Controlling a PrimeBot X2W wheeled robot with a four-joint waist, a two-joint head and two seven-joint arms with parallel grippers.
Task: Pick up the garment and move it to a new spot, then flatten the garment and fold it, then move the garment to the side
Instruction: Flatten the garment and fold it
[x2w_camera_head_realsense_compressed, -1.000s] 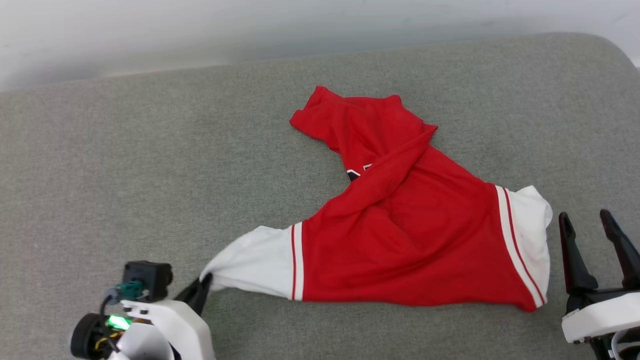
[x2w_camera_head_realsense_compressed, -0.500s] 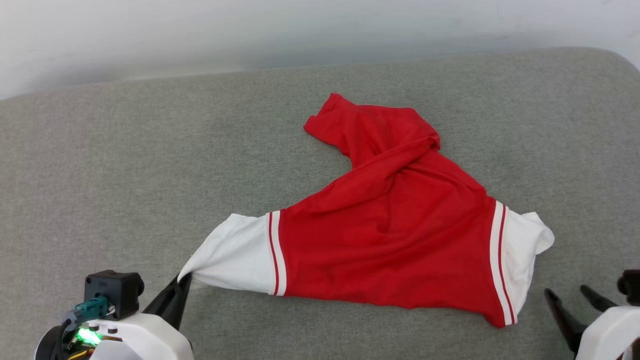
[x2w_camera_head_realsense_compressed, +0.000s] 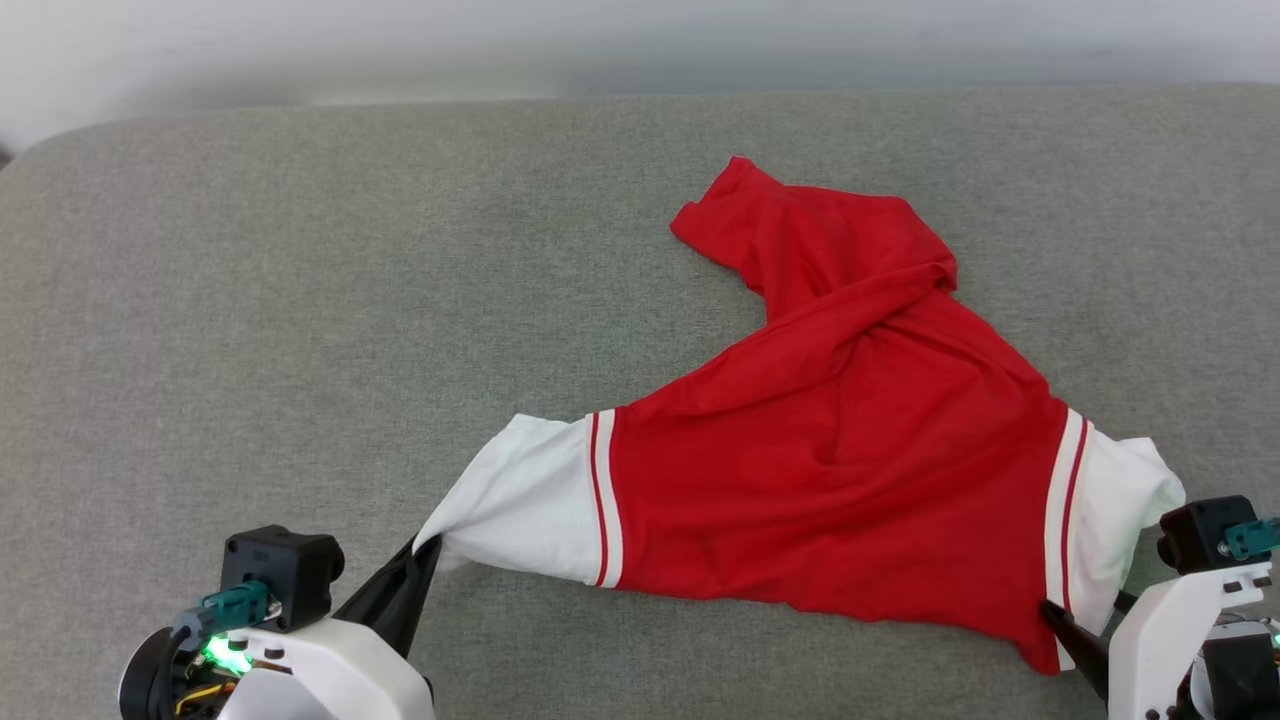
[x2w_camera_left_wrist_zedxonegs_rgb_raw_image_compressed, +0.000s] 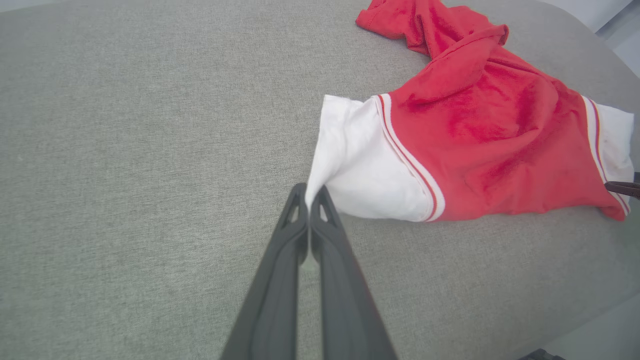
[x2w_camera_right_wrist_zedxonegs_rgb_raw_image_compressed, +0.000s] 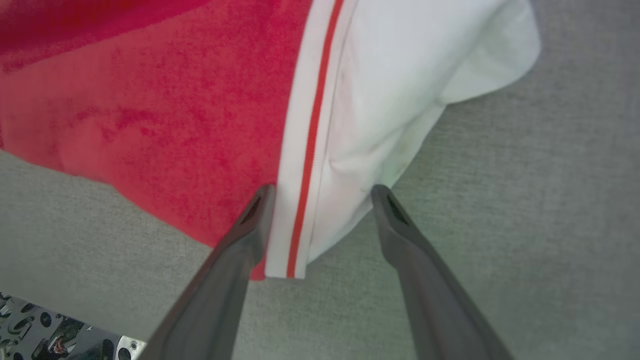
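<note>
Red jersey T-shirt with white sleeves (x2w_camera_head_realsense_compressed: 830, 480) lies rumpled on the grey upholstered surface (x2w_camera_head_realsense_compressed: 300, 300), long axis sleeve to sleeve between the arms: left gripper (x2w_camera_left_wrist_zedxonegs_rgb_raw_image_compressed: 310, 192) clamped on one sleeve tip, right gripper (x2w_camera_right_wrist_zedxonegs_rgb_raw_image_compressed: 323, 190) spread wide astride the other sleeve's striped hem.

The red jersey T-shirt with white sleeves (x2w_camera_head_realsense_compressed: 840, 480) lies crumpled on the grey fabric-covered desk (x2w_camera_head_realsense_compressed: 300, 300), right of centre. The left claw (x2w_camera_head_realsense_compressed: 425, 550) pinches its left sleeve tip at the near edge. The right claw (x2w_camera_right_wrist_zedxonegs_rgb_raw_image_compressed: 322, 192) straddles the right sleeve's near hem.
</note>
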